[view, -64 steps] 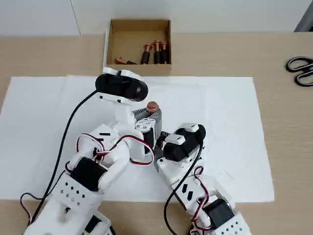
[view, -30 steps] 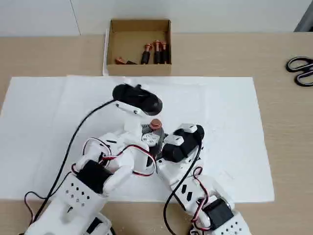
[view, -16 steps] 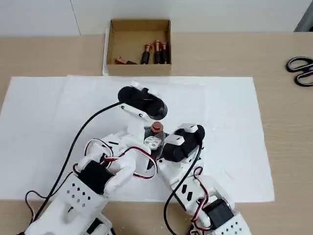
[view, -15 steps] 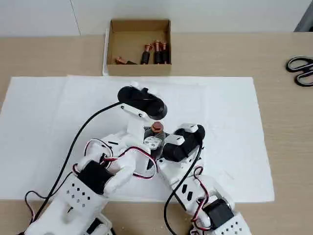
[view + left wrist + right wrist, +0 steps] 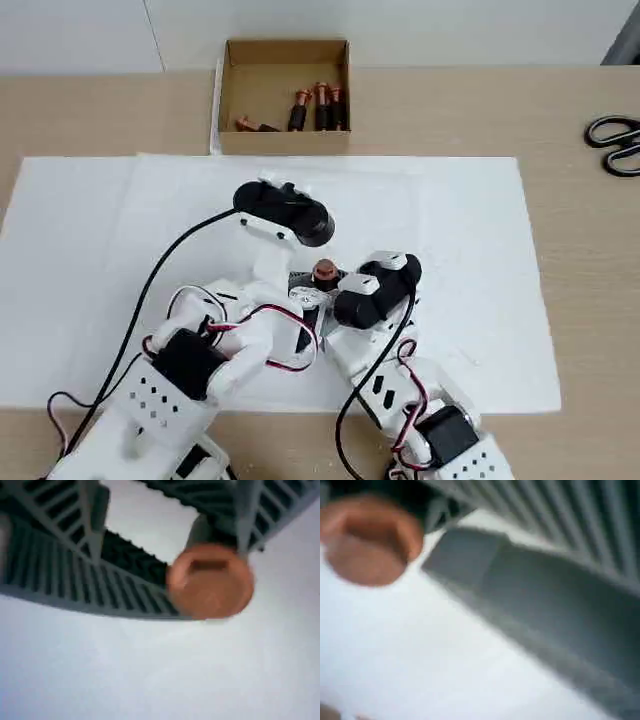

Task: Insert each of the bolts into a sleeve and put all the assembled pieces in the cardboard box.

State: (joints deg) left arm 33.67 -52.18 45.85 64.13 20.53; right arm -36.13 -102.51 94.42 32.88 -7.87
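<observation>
A copper bolt head (image 5: 324, 269) shows mid-sheet, where my two arms meet. In the left wrist view the round copper bolt head (image 5: 210, 587) sits between grey ribbed fingers (image 5: 75, 575), with something dark behind it; my left gripper (image 5: 316, 284) is shut on the bolt. My right arm's wrist (image 5: 375, 290) lies close against it on the right, its gripper hidden beneath. The right wrist view has the same copper bolt head (image 5: 367, 540) beside a broad grey finger (image 5: 520, 605). The cardboard box (image 5: 232, 90) stands at the far edge of the table and holds several copper and dark assembled pieces (image 5: 320, 108).
A white sheet (image 5: 480, 250) covers the working area on the wooden table. Black scissors (image 5: 615, 143) lie at the far right edge. Black cables trail from both arms toward the near edge.
My left arm has drawn back toward the near side, bringing the bolt from mid-sheet to right beside my right arm's wrist. The right arm has stayed put.
</observation>
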